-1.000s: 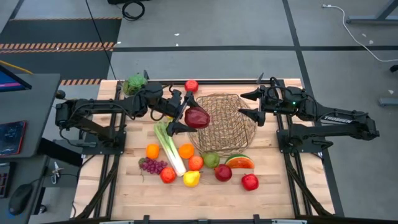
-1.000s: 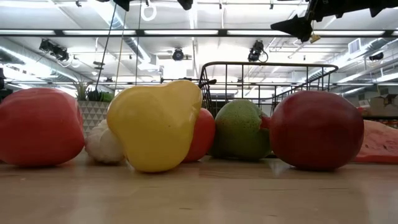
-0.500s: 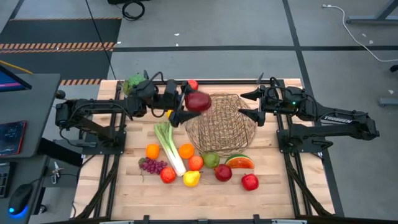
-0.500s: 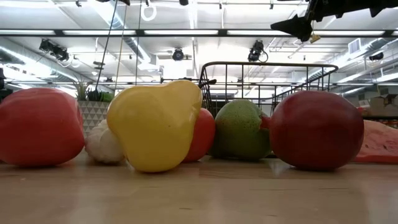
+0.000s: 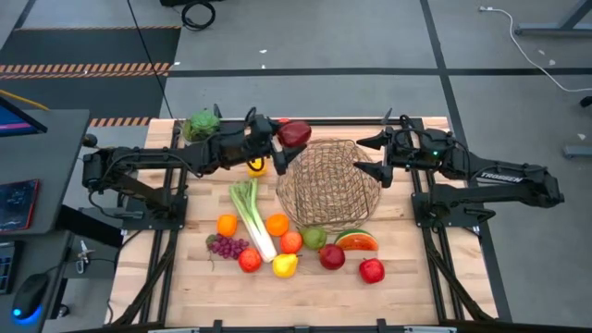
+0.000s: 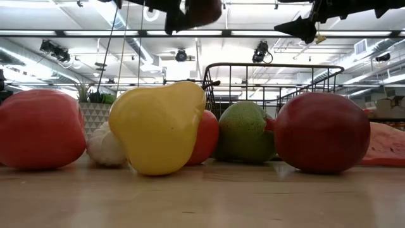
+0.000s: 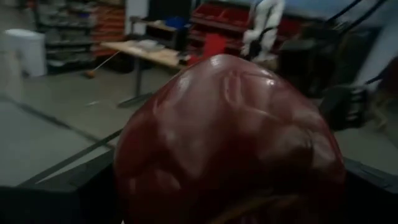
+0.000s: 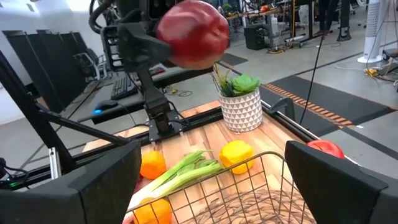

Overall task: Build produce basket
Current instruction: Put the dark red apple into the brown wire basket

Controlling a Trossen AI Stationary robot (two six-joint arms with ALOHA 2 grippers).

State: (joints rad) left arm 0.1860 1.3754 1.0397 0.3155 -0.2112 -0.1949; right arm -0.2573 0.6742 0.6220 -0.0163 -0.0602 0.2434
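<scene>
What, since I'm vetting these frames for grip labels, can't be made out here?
- Left wrist view: the dark red fruit fills the picture, hiding how the left gripper grips it.
- Low view: front produce hides most of the basket; the top edge cuts off the fruit held above.
- Right wrist view: bottom edge cuts the basket.

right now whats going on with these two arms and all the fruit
The left gripper holds a dark red pepper in the air, just off the far left rim of the wire basket, which looks empty. The right gripper waits open above the basket's right side, holding nothing. The rest of the produce lies on the table in front of, beside and behind the basket: a leek, oranges, grapes, a watermelon slice and red apples.
</scene>
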